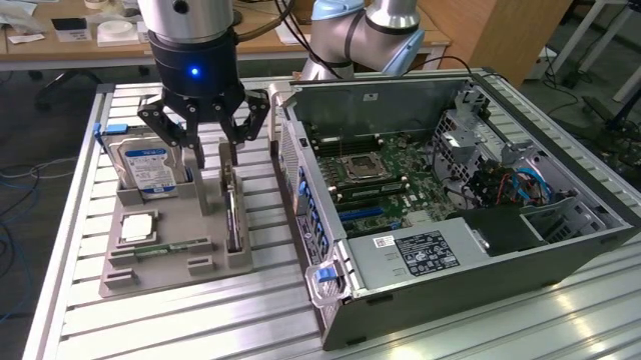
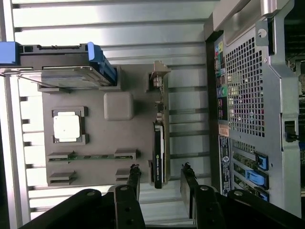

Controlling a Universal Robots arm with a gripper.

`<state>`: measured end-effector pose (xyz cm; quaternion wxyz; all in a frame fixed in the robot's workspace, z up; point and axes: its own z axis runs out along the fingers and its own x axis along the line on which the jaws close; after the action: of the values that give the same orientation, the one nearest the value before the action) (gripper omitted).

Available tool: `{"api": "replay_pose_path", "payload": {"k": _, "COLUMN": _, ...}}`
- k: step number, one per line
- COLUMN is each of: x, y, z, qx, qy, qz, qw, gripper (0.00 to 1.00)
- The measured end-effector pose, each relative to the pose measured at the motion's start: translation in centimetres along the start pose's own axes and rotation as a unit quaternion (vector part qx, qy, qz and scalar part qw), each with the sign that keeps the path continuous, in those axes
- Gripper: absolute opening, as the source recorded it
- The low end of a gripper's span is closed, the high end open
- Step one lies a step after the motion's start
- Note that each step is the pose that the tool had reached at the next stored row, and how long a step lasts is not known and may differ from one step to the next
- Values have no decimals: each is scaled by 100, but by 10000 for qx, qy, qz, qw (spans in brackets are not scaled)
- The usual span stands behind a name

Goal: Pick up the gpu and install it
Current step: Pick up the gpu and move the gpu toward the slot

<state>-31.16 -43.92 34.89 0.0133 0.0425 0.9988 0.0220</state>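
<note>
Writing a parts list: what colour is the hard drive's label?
The label is blue and white; best in the exterior view.

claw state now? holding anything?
Claw: open, holding nothing, poised over the end of the graphics card, not gripping it.

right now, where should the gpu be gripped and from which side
Probably by the upper long edge of the gpu, coming straight down from above and pinching its two flat faces. It stands on edge in a slot of the holder, so only that thin top part is free. The open gripper hangs above it, lined up that way.
</note>
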Motion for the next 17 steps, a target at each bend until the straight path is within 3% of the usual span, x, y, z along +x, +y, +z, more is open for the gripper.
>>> {"api": "replay_pose_path", "payload": {"k": 7, "x": 0, "y": 0, "z": 3, "qx": -1, "qy": -1, "qz": 0, "qw": 10000, "gripper": 47}}
{"api": "replay_pose_path", "payload": {"k": 17, "x": 3, "y": -5, "z": 98, "qx": -10, "qy": 0, "qz": 0, "qw": 10000, "gripper": 47}}
